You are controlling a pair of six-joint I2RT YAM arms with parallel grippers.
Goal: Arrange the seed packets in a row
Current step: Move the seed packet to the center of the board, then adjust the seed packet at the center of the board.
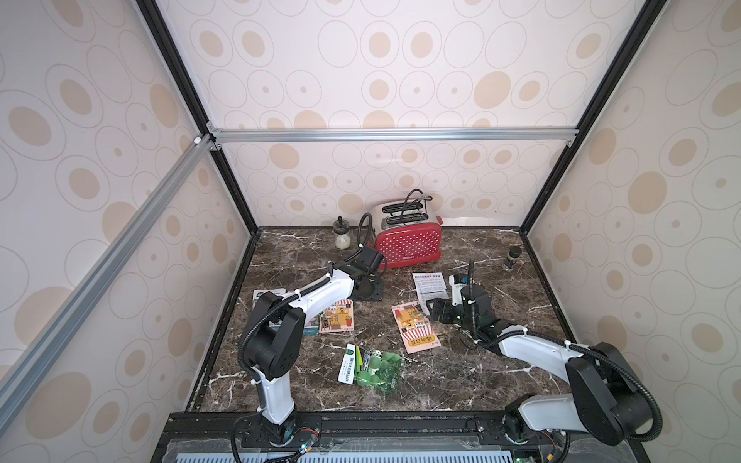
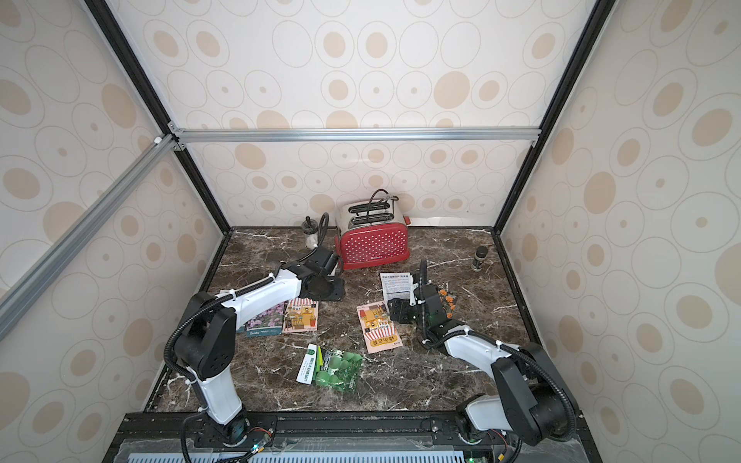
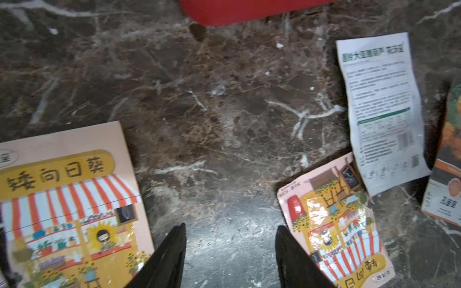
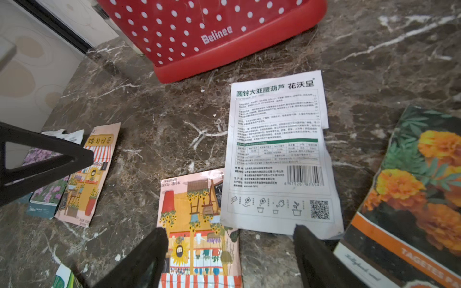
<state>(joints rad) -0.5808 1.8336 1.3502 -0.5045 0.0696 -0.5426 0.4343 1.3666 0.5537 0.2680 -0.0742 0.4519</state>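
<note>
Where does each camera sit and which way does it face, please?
Both top views: high at the front, looking down toward the back wall over the table, toaster and seed packets; left arm and right arm show.
Left wrist: on the left arm, looking down at bare table between two shop-picture packets; open left gripper shows.
Right wrist: on the right arm, facing the toaster across a white packet; open right gripper shows.
Shared: both wrist views show the white packet and toaster.
</note>
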